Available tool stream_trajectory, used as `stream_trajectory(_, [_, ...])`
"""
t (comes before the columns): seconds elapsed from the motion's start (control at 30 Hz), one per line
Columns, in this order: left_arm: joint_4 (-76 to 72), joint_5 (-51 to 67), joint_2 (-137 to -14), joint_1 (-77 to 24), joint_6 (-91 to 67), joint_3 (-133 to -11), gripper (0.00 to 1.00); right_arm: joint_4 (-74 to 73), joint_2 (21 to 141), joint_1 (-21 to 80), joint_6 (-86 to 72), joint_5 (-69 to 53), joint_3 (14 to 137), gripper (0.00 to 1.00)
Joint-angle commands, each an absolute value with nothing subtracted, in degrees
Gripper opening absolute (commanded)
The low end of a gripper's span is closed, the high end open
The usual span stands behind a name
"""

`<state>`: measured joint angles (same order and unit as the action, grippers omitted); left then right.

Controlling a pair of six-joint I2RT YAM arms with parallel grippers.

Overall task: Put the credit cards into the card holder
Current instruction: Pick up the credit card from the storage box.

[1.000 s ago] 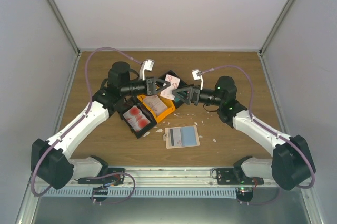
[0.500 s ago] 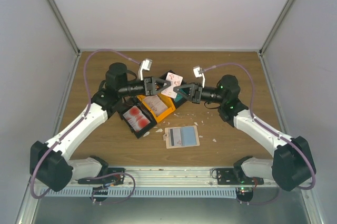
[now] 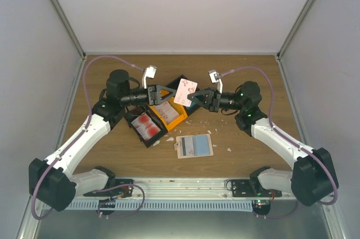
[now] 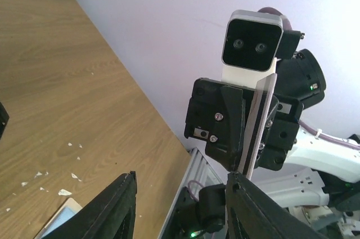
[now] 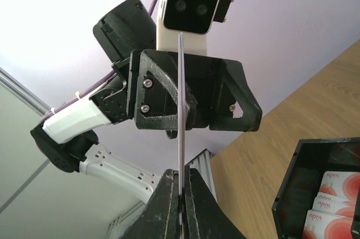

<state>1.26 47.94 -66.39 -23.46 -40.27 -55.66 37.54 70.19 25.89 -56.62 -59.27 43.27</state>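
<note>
Gripping a red-blotched white credit card (image 3: pixel 185 89) aloft over the orange tray (image 3: pixel 179 118), my right gripper (image 3: pixel 191 97) pinches its edge, my left gripper (image 3: pixel 171 94) agape just beside; carry step in hand, and next, I judge, a descent to the open card holder (image 3: pixel 194 145) nearer me.

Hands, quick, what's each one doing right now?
Left hand: open, holding nothing.
Right hand: closed on a white, red-blotched credit card.
</note>
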Motion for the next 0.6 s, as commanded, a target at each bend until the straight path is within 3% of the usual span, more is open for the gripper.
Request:
stream_trajectory(0.0, [-2.72,53.09,-67.30,-23.26,-39.08,-55.34,0.46,39.62,69.64,25.32,-56.78,-61.60,43.17,0.01])
stream_trajectory(0.3, [-0.47,48.96,-66.58,-23.32,-37.45,-55.63,0.46,36.55,70.09,25.31,-55.23,-60.58,43.38,0.00])
stream_trajectory(0.57, [-1.30,48.38,-65.02,-23.34,-37.58,-54.99,0.58,34.47,70.26,25.33,-54.06,-59.87,43.66,0.00])
